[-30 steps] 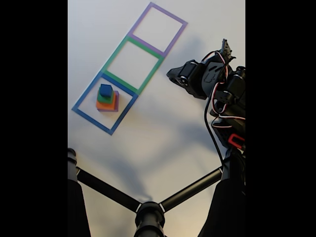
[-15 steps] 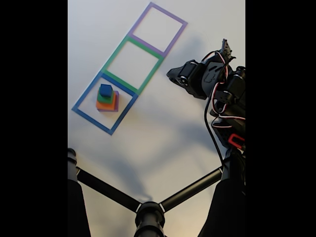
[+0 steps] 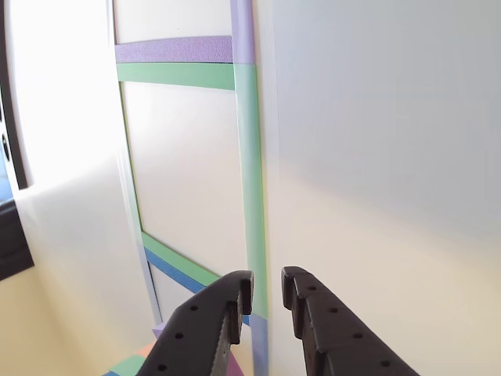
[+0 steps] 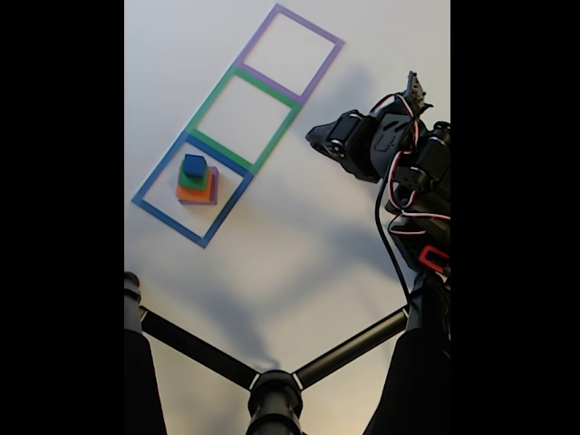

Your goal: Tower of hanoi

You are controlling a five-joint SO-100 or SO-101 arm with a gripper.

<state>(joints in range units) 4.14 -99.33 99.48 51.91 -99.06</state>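
The stack of blocks (image 4: 197,179) sits inside the blue square (image 4: 149,184) — purple at the bottom, then orange, green and blue on top, narrowing upward. The green square (image 4: 210,93) and purple square (image 4: 310,27) run away from it in one diagonal line. The gripper (image 3: 266,291) hangs well apart from the stack, fingers (image 3: 305,301) a narrow gap apart — holding nothing.

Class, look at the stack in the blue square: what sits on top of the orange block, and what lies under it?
On the orange block sits a green block, topped by a small blue block. A purple block peeks out beneath; the orange block covers most of it.
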